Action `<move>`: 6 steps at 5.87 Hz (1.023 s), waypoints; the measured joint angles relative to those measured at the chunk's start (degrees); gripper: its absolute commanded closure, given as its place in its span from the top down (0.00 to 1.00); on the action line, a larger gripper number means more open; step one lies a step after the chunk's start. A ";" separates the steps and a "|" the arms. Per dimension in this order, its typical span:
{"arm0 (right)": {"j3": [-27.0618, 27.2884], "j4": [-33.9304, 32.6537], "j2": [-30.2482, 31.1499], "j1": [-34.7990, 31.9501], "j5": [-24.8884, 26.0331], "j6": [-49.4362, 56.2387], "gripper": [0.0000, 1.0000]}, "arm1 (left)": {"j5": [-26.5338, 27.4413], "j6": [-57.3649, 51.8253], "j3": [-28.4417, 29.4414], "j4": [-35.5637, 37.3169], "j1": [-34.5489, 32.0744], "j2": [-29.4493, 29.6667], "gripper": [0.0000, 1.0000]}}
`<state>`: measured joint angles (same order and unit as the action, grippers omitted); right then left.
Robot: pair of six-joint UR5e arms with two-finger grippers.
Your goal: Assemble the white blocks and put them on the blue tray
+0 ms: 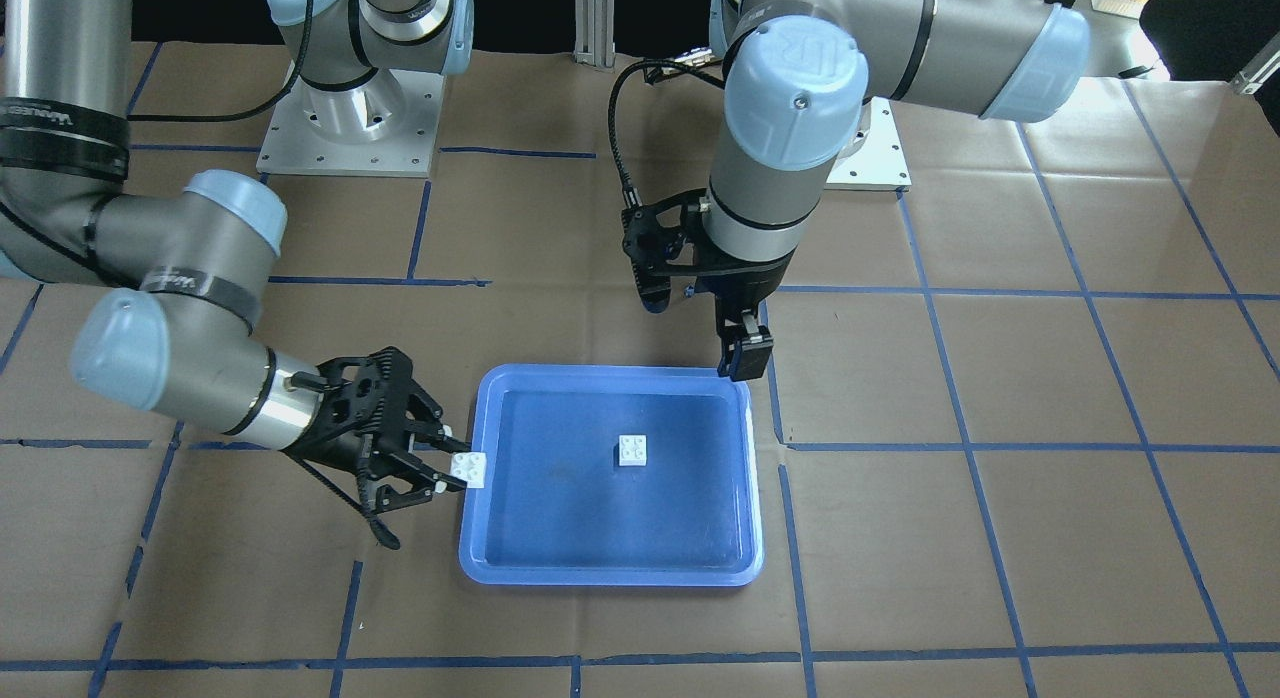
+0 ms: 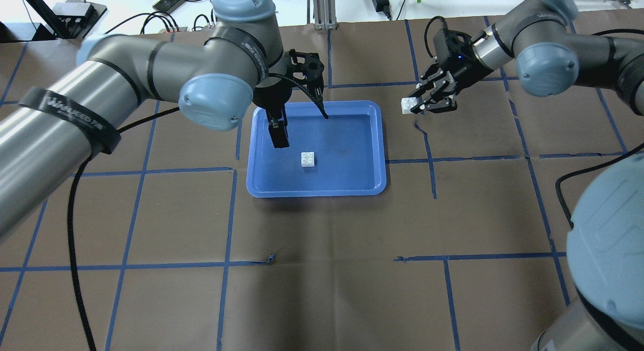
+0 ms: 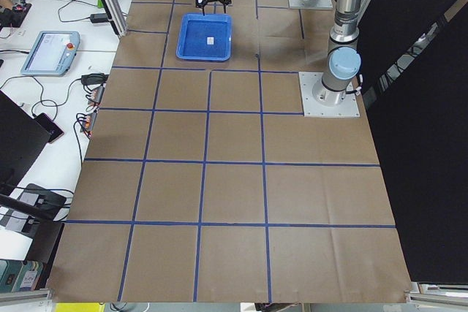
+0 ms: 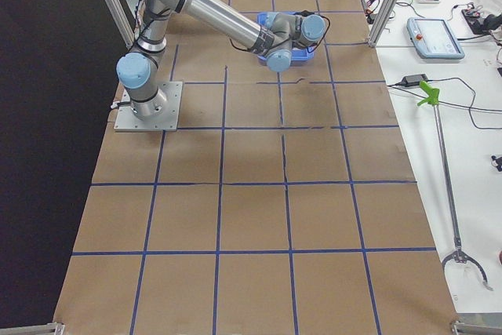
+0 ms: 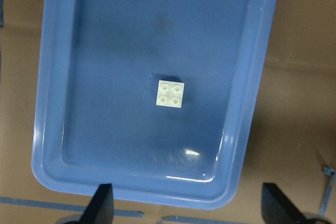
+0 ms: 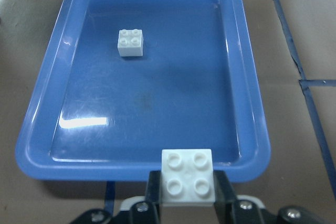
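Note:
The blue tray point(image 1: 610, 575) lies on the table's middle; it also shows in the overhead view point(image 2: 317, 191). One white block point(image 1: 632, 450) stands studs up inside the tray point(image 2: 308, 159), point(image 5: 170, 94), point(image 6: 130, 42). My right gripper point(image 1: 455, 468) is shut on the second white block point(image 1: 468, 469), held above the table just outside the tray's rim on my right point(image 2: 406, 105), point(image 6: 187, 177). My left gripper point(image 1: 745, 363) hangs over the tray's edge on my left. It is open and empty, and its fingertips point(image 5: 102, 203) stand wide apart in the left wrist view.
The table is covered in brown paper with a blue tape grid point(image 2: 231, 215). The arms' base plates point(image 1: 345, 128) stand at the robot's side. A side desk with teach pendants point(image 3: 51, 52) and a green grabber point(image 4: 427, 96) lie beyond the table's far edge.

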<state>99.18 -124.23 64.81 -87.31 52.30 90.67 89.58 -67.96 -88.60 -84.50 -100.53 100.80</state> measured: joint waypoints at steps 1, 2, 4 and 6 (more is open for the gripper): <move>3.60 -10.26 -0.20 -3.97 0.02 -8.79 0.25 | -0.04 0.05 -0.30 -4.07 2.73 -3.28 0.99; 6.96 -19.94 -0.88 -6.90 0.15 -15.14 0.25 | 0.00 1.56 -0.85 -5.90 4.65 -5.42 0.99; 10.16 -32.52 -5.13 -9.18 0.21 -19.19 0.26 | 0.26 13.64 -1.21 -6.61 7.93 -7.58 0.99; 10.44 -36.62 -7.82 -10.22 0.26 -19.68 0.26 | 0.34 33.43 -1.34 -6.36 10.35 -10.00 0.99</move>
<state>109.62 -160.85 56.98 -97.52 52.56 70.99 89.91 -34.53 -89.94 -90.86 -90.17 90.79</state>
